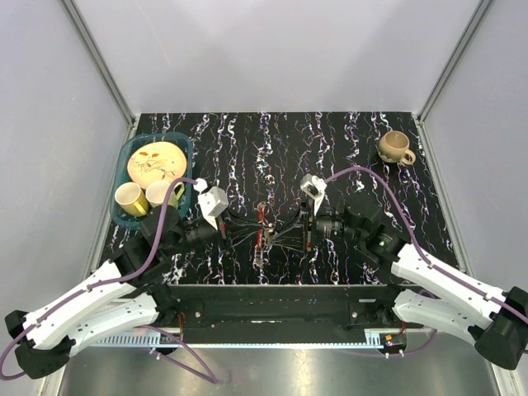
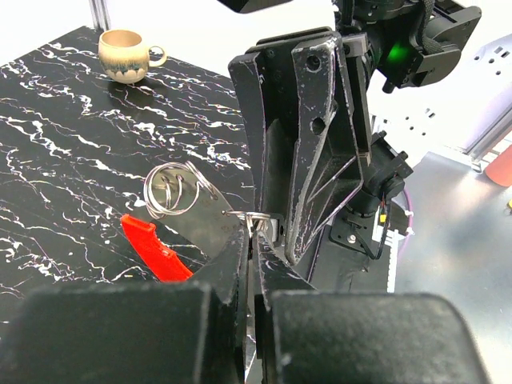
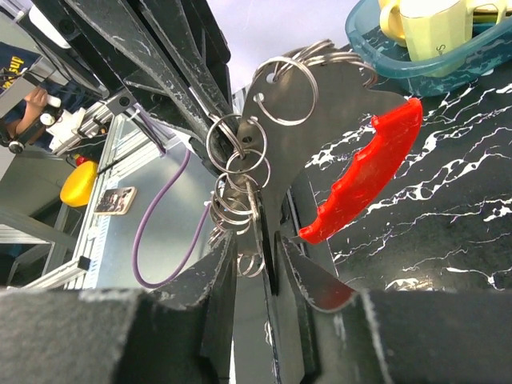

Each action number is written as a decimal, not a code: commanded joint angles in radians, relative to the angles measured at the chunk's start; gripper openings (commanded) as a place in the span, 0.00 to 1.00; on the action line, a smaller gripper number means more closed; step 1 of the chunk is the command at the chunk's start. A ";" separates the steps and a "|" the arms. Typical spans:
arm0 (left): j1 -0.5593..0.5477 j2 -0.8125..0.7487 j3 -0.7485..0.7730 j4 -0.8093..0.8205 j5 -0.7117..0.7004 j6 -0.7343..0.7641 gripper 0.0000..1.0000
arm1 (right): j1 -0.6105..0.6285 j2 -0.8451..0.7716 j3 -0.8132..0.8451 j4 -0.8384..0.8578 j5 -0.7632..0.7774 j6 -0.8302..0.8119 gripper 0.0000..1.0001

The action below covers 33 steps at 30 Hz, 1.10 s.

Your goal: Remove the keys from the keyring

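The key bunch (image 1: 262, 235) hangs between my two grippers above the middle of the black marbled table. It has a dark flat metal piece (image 3: 320, 112), a chain of silvery rings (image 3: 236, 180) and a bright red curved piece (image 3: 364, 176), which also shows in the left wrist view (image 2: 156, 250). My left gripper (image 2: 254, 232) is shut on a thin silvery keyring loop (image 2: 258, 214). My right gripper (image 3: 268, 248) is slightly open around the lower edge of the dark flat piece, with rings beside it. In the top view the left gripper (image 1: 257, 231) and the right gripper (image 1: 302, 227) face each other closely.
A teal basin (image 1: 186, 148) at the back left holds a yellow plate (image 1: 155, 161) and two yellow mugs (image 1: 130, 198). A brown mug (image 1: 396, 148) stands at the back right and shows in the left wrist view (image 2: 124, 54). Purple cables (image 1: 363, 175) arc over both arms.
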<state>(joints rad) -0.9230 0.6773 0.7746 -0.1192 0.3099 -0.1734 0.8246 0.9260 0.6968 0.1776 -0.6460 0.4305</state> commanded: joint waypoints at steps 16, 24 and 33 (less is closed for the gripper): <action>0.000 0.018 0.038 -0.006 -0.132 0.014 0.00 | 0.001 -0.010 0.064 0.060 -0.017 0.001 0.00; 0.000 0.021 0.038 -0.069 -0.190 0.066 0.00 | -0.001 0.025 0.144 -0.021 -0.023 -0.003 0.00; -0.002 -0.001 0.009 -0.066 -0.167 0.091 0.00 | 0.001 0.089 0.213 -0.075 -0.012 0.034 0.00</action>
<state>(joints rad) -0.9310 0.6888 0.7773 -0.1951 0.2005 -0.1146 0.8215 0.9936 0.8253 0.1143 -0.6289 0.4435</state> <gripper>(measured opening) 0.009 0.021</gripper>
